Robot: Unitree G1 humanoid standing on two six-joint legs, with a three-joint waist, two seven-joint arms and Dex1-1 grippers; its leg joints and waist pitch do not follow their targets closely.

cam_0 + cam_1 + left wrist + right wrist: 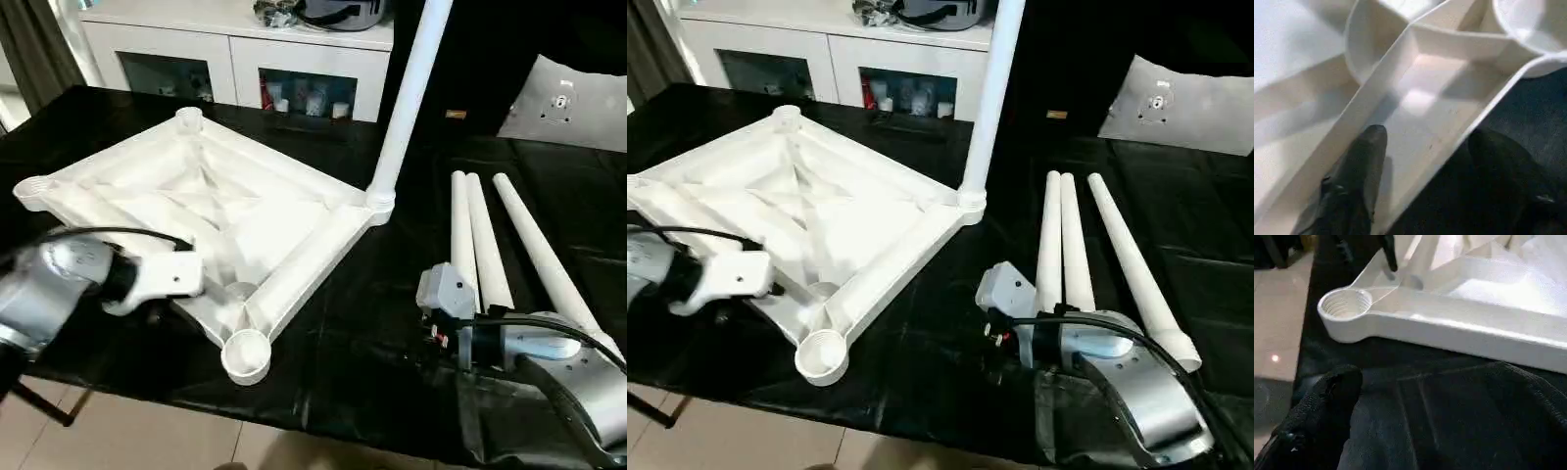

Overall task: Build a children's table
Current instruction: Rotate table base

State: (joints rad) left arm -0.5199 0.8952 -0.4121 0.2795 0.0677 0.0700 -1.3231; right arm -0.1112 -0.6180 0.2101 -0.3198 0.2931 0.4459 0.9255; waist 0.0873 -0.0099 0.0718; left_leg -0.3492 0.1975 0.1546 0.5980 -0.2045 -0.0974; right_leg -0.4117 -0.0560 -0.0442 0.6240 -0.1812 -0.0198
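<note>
Head view: white plastic rectangular table top [211,211] lies ribbed underside up on a black-covered table [372,323], one white tapered tube leg [407,93] upright in its far corner socket; three loose white legs [490,240] lie just beyond the right gripper [1415,396].
Left wrist view: left gripper [1422,161] straddles the top's near rim, one finger [1359,166] inside, one outside; jaws apart.
Right wrist view: right gripper spread wide, empty; threaded corner socket [1345,304] ahead.
</note>
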